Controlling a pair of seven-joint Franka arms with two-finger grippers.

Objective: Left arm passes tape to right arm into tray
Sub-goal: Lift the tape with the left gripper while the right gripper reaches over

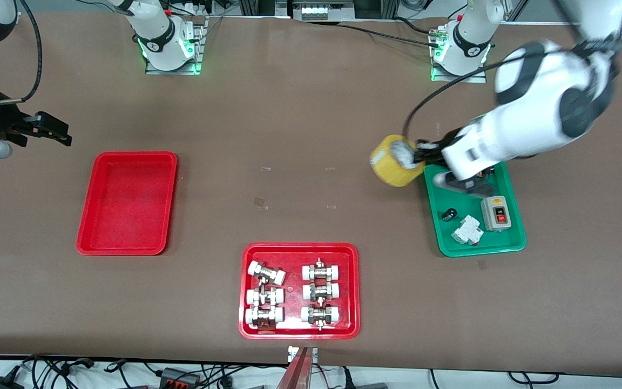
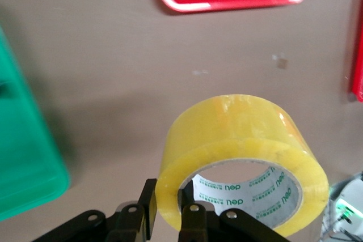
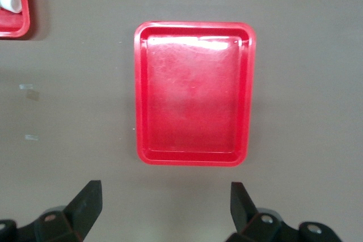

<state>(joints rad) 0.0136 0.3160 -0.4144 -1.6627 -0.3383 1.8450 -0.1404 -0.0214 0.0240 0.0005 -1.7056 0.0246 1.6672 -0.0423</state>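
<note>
The left gripper (image 1: 418,156) pinches the tape (image 1: 394,160), held in the air beside the green tray (image 1: 511,244). The right gripper (image 1: 54,131), fingers spread, waits near the desk edge at the right arm's end, by the tray (image 1: 85,227).

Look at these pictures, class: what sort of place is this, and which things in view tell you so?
Probably a robotics lab bench set up for sorting practice. Two arms are bolted to a brown table, parts sit sorted in a red tray of metal fittings and a green tray, and the left gripper holds the tape.
</note>
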